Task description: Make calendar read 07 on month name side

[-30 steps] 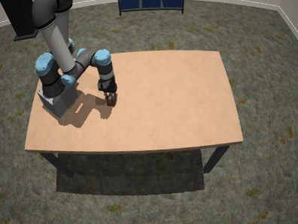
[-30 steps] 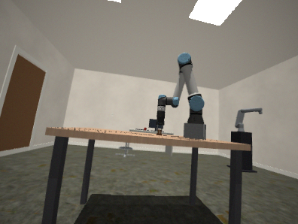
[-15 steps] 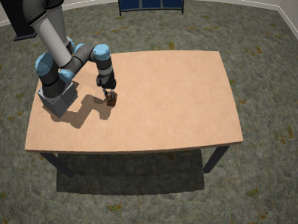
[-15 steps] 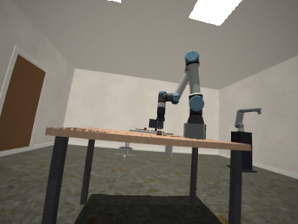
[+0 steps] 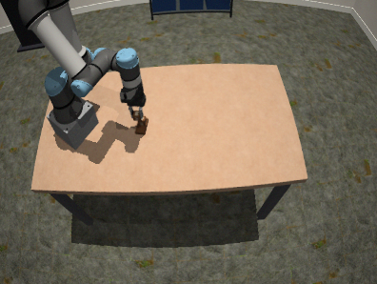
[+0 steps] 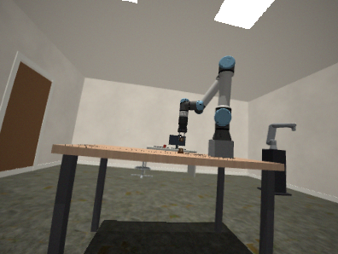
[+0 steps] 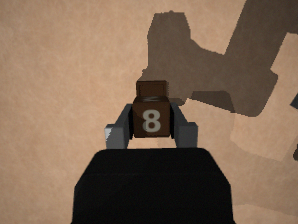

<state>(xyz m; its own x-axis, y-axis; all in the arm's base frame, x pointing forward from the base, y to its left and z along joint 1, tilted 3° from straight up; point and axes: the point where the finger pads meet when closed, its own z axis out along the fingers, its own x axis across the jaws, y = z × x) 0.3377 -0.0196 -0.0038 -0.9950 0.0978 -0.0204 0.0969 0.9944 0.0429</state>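
A brown cube [image 7: 151,120] is held between the 2 fingers of the gripper [image 7: 150,134], which is closed on it from either side. In the wrist view, a white 8 is seen on the cube's face turned toward the camera, and a pale zigzag mark, too foreshortened to be read, is seen on the face next to it. Just beyond the cube, at 12 o'clock in that view, the brown tray [image 7: 152,87] is seen on the bench [image 7: 60,65]. In the top view, the gripper [image 5: 137,114] is pointed downward over the left part of the bench [image 5: 214,124], with the tray [image 5: 142,126] directly under it. The arm's grey pedestal [image 5: 76,133] is found at about 9 o'clock from the tray, near the bench's left edge.
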